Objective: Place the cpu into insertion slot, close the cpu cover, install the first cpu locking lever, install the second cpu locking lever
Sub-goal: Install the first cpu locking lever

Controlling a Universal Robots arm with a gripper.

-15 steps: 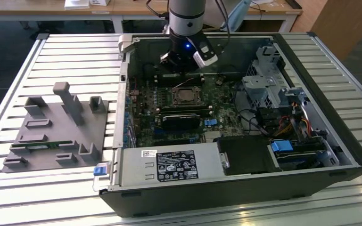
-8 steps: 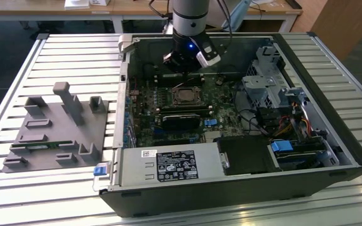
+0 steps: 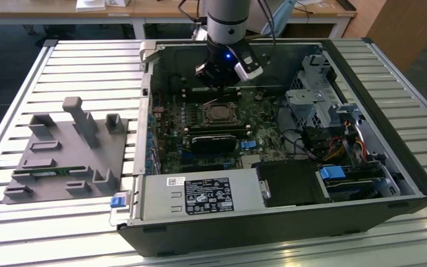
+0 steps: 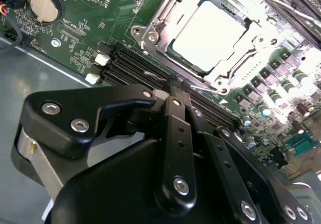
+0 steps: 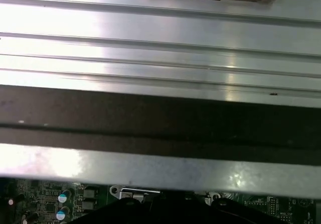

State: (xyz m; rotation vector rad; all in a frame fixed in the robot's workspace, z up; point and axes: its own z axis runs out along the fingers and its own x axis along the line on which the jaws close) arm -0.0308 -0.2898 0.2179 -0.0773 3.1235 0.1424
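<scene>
The cpu, a pale silver square, lies in the insertion slot on the green motherboard. The cpu cover, a silver frame with a window, lies down around it. A thin metal lever rod runs along the socket's edge closest to my fingertips, and another rod crosses beyond the socket. My gripper is shut, its black fingers meeting at a point just short of the socket, beside the nearer rod. In the exterior view my gripper hangs inside the case just behind the socket.
Black memory slots lie between my fingertips and the socket. A power supply box stands at the case front, a drive cage at the exterior view's right. A grey fixture tray sits on the slatted table. The case wall is close.
</scene>
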